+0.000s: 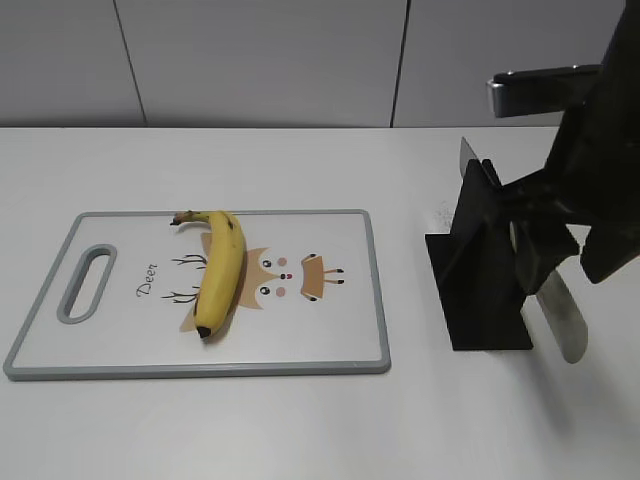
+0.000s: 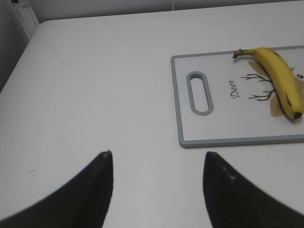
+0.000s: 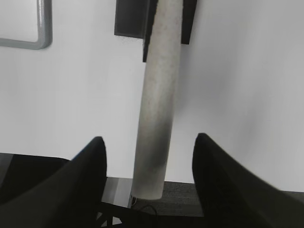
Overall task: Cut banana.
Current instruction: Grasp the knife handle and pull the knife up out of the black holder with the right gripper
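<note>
Right gripper point(image 3: 148, 166) is closing around the knife point(image 1: 556, 312) by the black stand point(image 1: 478, 270), left gripper point(image 2: 156, 190) gapes empty; banana point(image 1: 219, 270) looks soft, bruisable, best steadied mid-body on board point(image 1: 330, 340).

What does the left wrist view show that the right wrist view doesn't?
Only the left wrist view shows the banana lying on the deer drawing, plus the open left gripper over bare table. Only the right wrist view shows the knife handle between the right gripper fingers and the black stand. Both catch the cutting board.
</note>
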